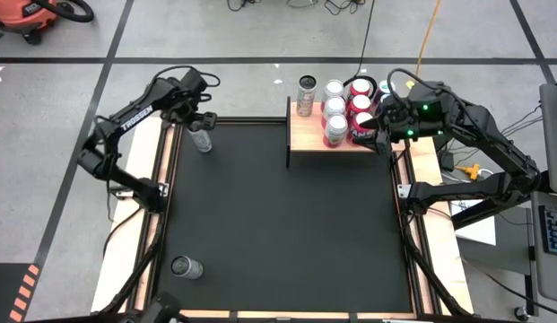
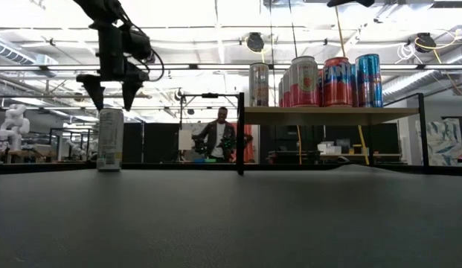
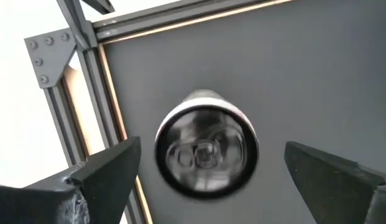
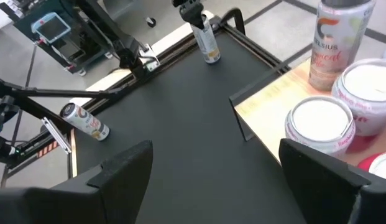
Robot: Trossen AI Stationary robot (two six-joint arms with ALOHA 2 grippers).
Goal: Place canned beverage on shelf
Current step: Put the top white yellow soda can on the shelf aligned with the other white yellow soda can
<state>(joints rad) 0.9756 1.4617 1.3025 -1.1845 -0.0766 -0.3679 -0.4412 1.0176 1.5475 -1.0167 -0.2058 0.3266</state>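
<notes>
Our left gripper (image 2: 111, 93) hovers spread wide above the upright can (image 2: 110, 139), far from the shelf (image 2: 331, 115); rigid, slick, light, so we'd pinch mid-body.

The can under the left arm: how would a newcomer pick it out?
Start at the black table and go to its far left corner, opposite the shelf. The can stands upright there, alone, directly beneath the left gripper, not the one standing near the front.

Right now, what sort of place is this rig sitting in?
Probably a robotics lab or workshop: bare concrete floor marked with tape lines, an orange shop vacuum beside the table, and open ceiling ducts over benches where a person stands.
</notes>
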